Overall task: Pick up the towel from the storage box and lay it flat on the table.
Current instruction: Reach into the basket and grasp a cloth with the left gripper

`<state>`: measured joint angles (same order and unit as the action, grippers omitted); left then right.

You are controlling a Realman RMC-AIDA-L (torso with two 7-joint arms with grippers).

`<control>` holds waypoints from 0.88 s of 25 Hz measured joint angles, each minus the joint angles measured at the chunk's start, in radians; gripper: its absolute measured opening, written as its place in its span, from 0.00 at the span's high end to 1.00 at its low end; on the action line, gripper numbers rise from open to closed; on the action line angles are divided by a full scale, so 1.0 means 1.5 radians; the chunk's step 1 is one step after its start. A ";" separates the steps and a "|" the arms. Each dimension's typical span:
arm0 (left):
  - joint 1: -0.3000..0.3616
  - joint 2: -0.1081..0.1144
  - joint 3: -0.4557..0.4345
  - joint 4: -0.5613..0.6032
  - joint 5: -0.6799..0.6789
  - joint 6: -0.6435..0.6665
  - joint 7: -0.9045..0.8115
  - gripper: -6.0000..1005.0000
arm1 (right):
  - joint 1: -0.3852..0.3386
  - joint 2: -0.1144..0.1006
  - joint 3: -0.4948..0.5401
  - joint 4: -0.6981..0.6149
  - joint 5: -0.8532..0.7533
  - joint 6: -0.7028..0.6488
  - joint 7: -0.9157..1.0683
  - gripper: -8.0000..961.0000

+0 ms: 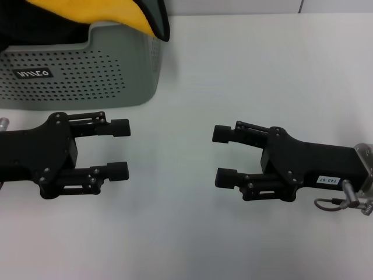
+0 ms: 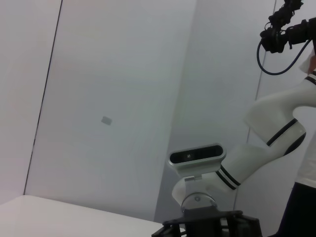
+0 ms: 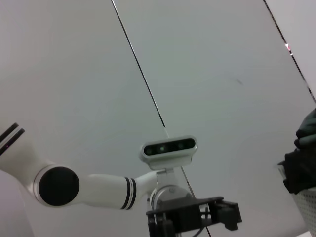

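The towel (image 1: 125, 14) sits in the storage box (image 1: 87, 70), just beyond the left gripper (image 1: 119, 149). Both it and the right gripper (image 1: 224, 154) are spread wide, holding nothing.

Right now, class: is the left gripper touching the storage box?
Apart. The head view shows bare table between the left gripper, jaws open, and the storage box.

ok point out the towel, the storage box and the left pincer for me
towel (image 1: 119, 13): head view, on its yellow-orange side
storage box (image 1: 99, 73): head view, on its perforated front wall
left pincer (image 1: 119, 149): head view, midway between its open fingertips
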<state>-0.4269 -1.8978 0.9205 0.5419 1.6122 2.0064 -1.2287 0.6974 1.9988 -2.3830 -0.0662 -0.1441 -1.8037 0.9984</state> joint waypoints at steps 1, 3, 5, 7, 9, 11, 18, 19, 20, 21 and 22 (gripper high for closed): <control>0.001 0.000 0.000 0.000 0.000 0.000 0.002 0.31 | 0.000 0.000 0.002 0.000 0.000 -0.002 0.000 0.08; 0.003 -0.001 -0.001 0.000 -0.002 -0.001 0.008 0.31 | -0.001 0.000 0.002 -0.001 0.000 -0.006 0.000 0.08; 0.004 -0.002 -0.002 0.001 -0.002 -0.002 0.012 0.31 | -0.002 0.000 0.002 -0.001 0.000 -0.009 0.000 0.08; 0.004 -0.002 -0.002 0.002 -0.002 -0.003 0.012 0.31 | -0.002 0.000 0.002 -0.002 0.000 -0.012 0.000 0.08; 0.003 -0.002 -0.002 0.002 -0.002 -0.005 0.012 0.31 | -0.001 0.001 0.002 -0.003 0.000 -0.015 -0.002 0.08; 0.002 -0.002 -0.002 0.003 -0.002 -0.008 0.012 0.31 | -0.001 0.002 0.003 -0.006 -0.002 -0.016 -0.005 0.08; 0.001 -0.004 -0.001 0.005 0.000 -0.010 0.012 0.32 | 0.000 0.002 0.006 -0.008 -0.002 -0.016 -0.007 0.08; 0.001 -0.004 -0.001 0.005 -0.001 -0.010 0.012 0.32 | -0.002 0.002 0.008 -0.008 -0.001 -0.016 -0.009 0.08; 0.002 -0.005 -0.006 0.006 -0.004 -0.010 0.011 0.32 | -0.003 0.002 0.011 -0.008 -0.001 -0.015 -0.011 0.08; 0.002 -0.007 -0.016 0.011 -0.005 -0.010 0.008 0.32 | -0.005 0.002 0.013 -0.008 -0.001 -0.014 -0.012 0.08; 0.002 -0.009 -0.029 0.020 -0.007 -0.010 0.002 0.32 | -0.007 0.002 0.017 -0.008 -0.001 -0.012 -0.014 0.08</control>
<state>-0.4246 -1.9112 0.8768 0.5717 1.6022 1.9911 -1.2257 0.6864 2.0018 -2.3580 -0.0778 -0.1457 -1.8211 0.9780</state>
